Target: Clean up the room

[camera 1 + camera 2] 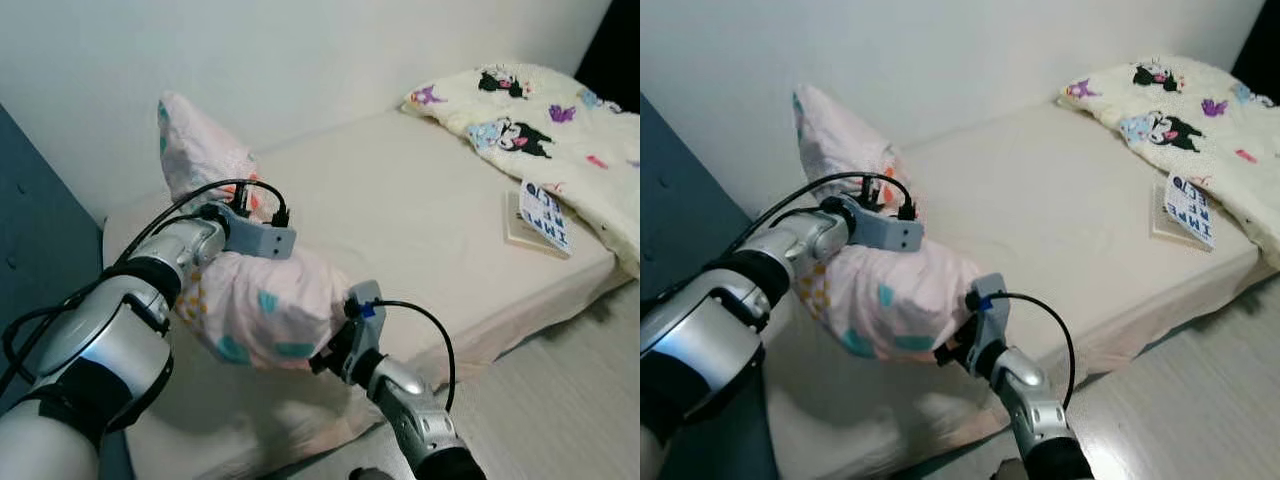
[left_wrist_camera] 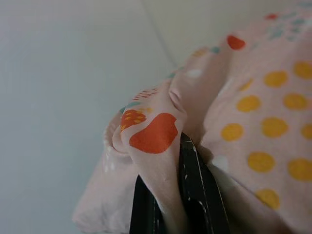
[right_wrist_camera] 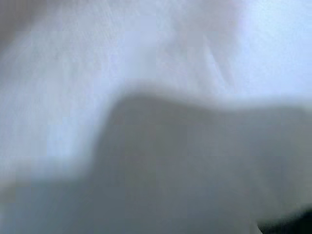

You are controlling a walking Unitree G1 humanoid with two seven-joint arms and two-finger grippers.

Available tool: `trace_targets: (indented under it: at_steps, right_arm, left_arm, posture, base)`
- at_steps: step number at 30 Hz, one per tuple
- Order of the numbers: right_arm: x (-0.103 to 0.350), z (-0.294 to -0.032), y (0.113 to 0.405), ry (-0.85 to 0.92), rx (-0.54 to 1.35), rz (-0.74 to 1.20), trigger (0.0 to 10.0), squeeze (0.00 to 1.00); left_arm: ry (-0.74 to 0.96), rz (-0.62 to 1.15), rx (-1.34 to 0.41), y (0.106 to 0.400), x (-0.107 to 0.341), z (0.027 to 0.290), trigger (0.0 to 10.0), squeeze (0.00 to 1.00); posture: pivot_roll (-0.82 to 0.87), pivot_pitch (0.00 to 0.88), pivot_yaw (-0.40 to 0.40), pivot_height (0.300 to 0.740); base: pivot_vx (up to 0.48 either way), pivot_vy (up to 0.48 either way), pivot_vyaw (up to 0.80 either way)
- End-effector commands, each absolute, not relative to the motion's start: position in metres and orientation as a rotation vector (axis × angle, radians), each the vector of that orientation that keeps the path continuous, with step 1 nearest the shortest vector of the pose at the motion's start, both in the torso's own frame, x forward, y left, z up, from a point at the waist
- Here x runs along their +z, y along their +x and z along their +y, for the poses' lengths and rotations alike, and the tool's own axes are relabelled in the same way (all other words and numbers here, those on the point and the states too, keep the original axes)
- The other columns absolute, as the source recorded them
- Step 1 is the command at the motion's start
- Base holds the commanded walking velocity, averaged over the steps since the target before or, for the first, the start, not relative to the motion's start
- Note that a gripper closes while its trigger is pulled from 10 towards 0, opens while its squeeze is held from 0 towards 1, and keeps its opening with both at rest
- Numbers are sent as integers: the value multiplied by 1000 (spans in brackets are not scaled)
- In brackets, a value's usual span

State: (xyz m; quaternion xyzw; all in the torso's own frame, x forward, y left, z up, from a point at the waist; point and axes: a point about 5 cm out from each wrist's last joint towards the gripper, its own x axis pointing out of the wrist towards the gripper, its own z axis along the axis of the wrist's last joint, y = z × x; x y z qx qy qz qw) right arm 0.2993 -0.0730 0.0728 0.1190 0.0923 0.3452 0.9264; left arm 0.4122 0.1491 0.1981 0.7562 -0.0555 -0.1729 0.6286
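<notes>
At the right of the frame, a book point(image 1: 541, 221) lying on the bed point(image 1: 420, 210) carries large dark blue letters on its white cover; they may read "IMPI" and "FU", but blur keeps them from being made out.

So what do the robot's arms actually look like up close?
Both arms are rounded silver shells with black joints. The left arm carries looping black cables to a grey box at its wrist; the right arm has one black cable. The left gripper's fingers are black.
</notes>
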Motion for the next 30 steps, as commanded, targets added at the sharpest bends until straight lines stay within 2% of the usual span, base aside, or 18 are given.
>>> trace_targets:
  at_steps: [1,6,8,11,16,28,30]
  right_arm:
    - [80,-71,298,247,717,162,10000,0]
    - [80,-73,294,250,715,165,10000,0]
    - [80,-73,294,250,715,165,10000,0]
    - [83,-74,287,258,706,165,10000,0]
    - [86,-80,284,261,674,152,10000,0]
    - [101,-110,287,265,506,98,10000,0]
    - [107,-124,291,272,414,67,10000,0]
  left_arm:
    - [1768,-5,-399,408,184,173,10000,0]
    - [1799,84,-367,403,173,196,10000,0]
    - [1799,84,-367,403,173,196,10000,0]
    - [1866,126,-281,400,172,220,10000,0]
    - [1896,96,-208,400,180,228,10000,0]
    - [1957,-49,-137,407,203,219,10000,0]
    - [1971,-88,-126,409,208,214,10000,0]
  posture:
    - [-222,269,72,740]
    - [-223,281,69,740]
    - [-223,281,69,740]
    - [-230,298,68,740]
    - [-234,325,70,740]
    - [-261,371,59,740]
    - [-270,380,49,740]
  base:
    - [0,0,0]
    - [0,0,0]
    - [0,0,0]
    - [0,0,0]
    - [0,0,0]
    - [0,0,0]
    - [0,0,0]
